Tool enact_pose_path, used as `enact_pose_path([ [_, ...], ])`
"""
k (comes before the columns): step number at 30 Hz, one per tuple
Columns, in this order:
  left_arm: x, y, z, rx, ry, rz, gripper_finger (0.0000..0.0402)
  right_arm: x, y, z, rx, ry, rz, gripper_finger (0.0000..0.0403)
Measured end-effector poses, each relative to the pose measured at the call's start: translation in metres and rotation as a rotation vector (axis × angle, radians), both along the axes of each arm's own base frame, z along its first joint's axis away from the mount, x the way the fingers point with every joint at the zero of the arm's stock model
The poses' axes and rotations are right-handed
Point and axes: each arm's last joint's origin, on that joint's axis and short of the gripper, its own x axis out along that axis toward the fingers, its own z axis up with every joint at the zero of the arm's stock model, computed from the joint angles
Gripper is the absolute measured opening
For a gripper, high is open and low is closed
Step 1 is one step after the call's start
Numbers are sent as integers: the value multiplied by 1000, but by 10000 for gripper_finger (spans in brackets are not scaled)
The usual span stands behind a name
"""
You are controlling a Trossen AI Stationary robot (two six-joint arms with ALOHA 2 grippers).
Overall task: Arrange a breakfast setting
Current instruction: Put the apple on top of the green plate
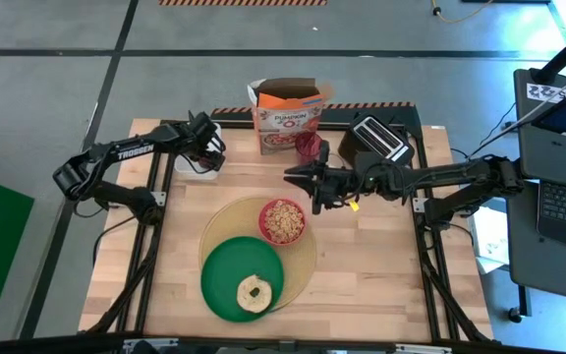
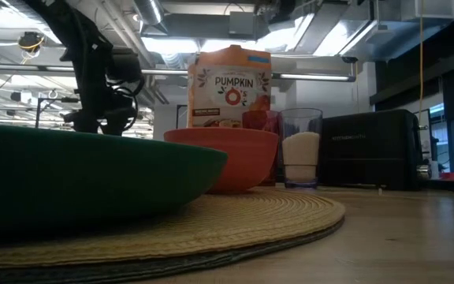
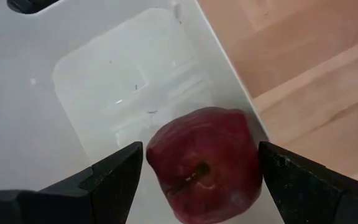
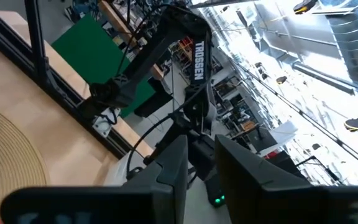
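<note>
Apple (image 3: 204,165) sits between our left gripper's (image 3: 199,180) spread fingers at eleven o'clock; round, waxy, slippery, so we clamp its widest middle.

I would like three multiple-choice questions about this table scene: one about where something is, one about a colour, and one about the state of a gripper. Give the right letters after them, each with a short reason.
1. Where does the bread ring lie?
A. on the green plate
B. in the red bowl
C. on the toaster

2. What colour is the fruit under the left gripper?
A. yellow
B. dark red
C. green

3. How does the left gripper stand?
A. shut on the fruit
B. shut on the spoon
C. open, a finger on each side of the fruit

Answers:
1 A, the high view shows the ring on the plate.
2 B, the left wrist view shows a dark red skin.
3 C, gaps show between each finger and the fruit.
</note>
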Motion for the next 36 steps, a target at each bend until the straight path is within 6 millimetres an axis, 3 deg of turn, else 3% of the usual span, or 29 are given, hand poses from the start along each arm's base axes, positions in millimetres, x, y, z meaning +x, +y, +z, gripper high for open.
enact_pose_path([
  [4,-1,1,0,-17,-15,0,300,0,0,-1,7,8,1,83],
  [13,-2,2,0,-12,-5,-21,224,0,0,-1,7,8,1,83],
  [24,-3,0,3,3,-6,-39,220,0,0,-1,4,10,1,83],
  [30,-4,-4,37,106,30,-36,222,0,0,-1,4,13,1,83],
  [36,1,-29,73,167,-22,-133,219,0,0,-2,3,15,1,83],
])
